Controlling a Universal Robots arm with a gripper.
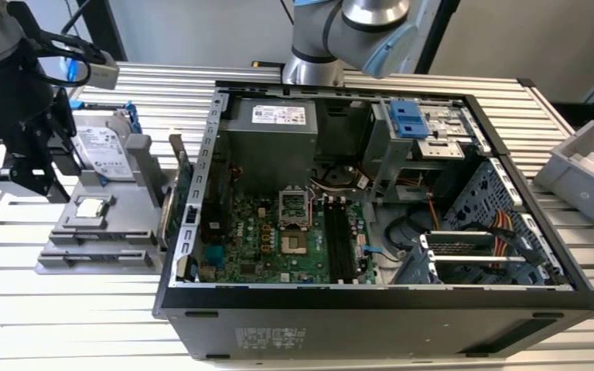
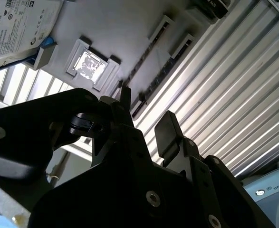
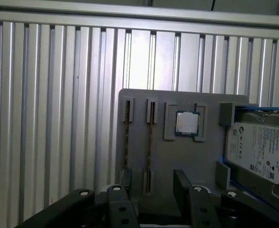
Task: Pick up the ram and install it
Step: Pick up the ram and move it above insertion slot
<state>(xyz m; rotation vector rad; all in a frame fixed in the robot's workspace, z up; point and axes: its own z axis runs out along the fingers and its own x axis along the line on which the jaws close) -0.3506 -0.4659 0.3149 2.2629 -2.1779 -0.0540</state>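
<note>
Found the black two-finger tool (image 3: 153, 183) spread, pinching nothing. Saw near it, in line with its gap, the thin greenish-tan ram stick (image 3: 150, 142), on edge in a slot of the grey holder block (image 3: 187, 156), long axis pointing away from the tool, across the fingers' closing line. Counted two such sticks in neighbouring slots, one square silver processor chip (image 3: 187, 122), one silver hard drive (image 3: 258, 152). Judged the ram not yet lifted.

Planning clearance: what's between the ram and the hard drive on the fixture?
The processor chip sits between the ram and the hard drive, as seen in the first wrist view.
</note>
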